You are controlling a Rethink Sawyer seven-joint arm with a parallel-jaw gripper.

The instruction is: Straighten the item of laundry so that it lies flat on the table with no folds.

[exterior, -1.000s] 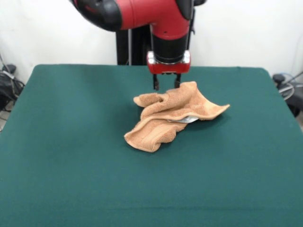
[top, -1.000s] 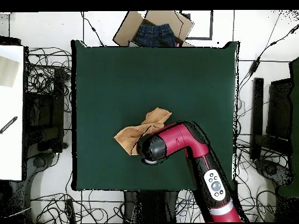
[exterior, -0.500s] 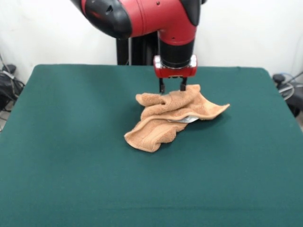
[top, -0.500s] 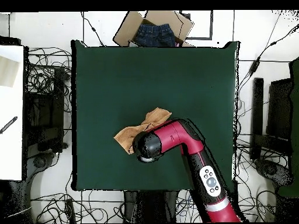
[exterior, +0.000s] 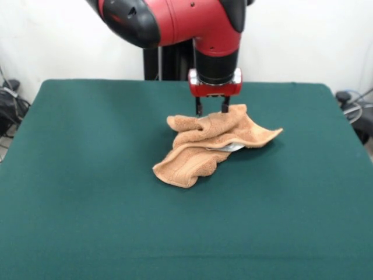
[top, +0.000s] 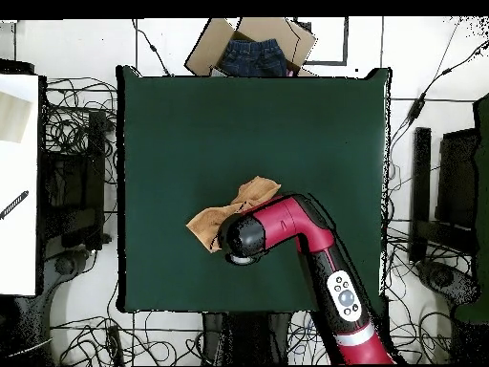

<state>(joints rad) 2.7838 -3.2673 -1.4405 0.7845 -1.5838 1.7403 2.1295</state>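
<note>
Now the gripper is sitting right at the towel's far edge, having slid rightward and dropped over the last second, and for the past half second it is barely moving at all. Its two fingers are spread, one on each side of a raised fold at the 12 o'clock edge of the tan towel, not yet pinching it. The towel is lying crumpled near the middle of the green table, layers bunched, a white tag peeking out. Seemingly a grasp is coming; flattening is hardly begun.
</note>
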